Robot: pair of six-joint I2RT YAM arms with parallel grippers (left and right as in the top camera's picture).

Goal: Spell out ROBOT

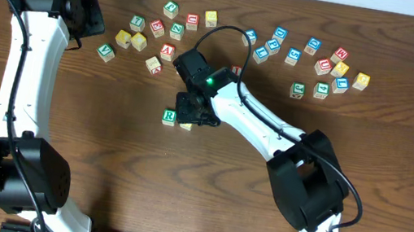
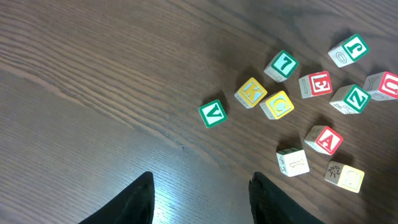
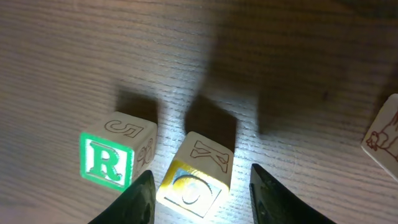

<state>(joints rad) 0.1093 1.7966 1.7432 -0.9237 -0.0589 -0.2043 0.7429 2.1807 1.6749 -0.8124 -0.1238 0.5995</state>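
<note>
Right gripper (image 3: 200, 175) jaws apart, straddling yellow-faced cube (image 3: 186, 186), gap on one side, not clamped; green R cube (image 3: 107, 163) just beside it at 9 o'clock; both on table (image 2: 93, 93); spare cubes (image 1: 273, 45) scattered toward 12 o'clock; left gripper (image 2: 200, 186) released, empty.

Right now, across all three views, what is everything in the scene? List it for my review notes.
R cube: one, green letter, table centre.
yellow-faced cube: one, yellow, beside the R cube.
left cube cluster: about eleven, green, red, yellow, upper left.
right cube cluster: about thirteen, mostly blue, upper right.
table: one, dark wood.
left arm, right arm: two, white and black.
left end effector: one, black, open, over bare wood.
right end effector: one, black, open, straddling the yellow-faced cube.
</note>
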